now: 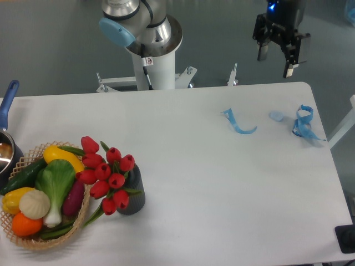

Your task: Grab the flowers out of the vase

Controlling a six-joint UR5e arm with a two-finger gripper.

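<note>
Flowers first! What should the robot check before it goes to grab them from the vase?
1. Flowers in the vase: ok, red buds lean left over the basket.
2. Vase upright: ok.
3. Pincer open: ok, fingers apart, nothing held.
4. Pincer near the flowers: not ok, it hangs past the table's far right edge.
5. Path across the table: ok, only blue tape scraps on the right.
6. Stems free to grip: cannot tell, buds hide them.

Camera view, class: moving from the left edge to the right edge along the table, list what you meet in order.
Blue-handled pot → wicker basket of vegetables → red tulips → dark grey vase → curled blue strip → small pale blue piece → tangled blue ribbon.
</note>
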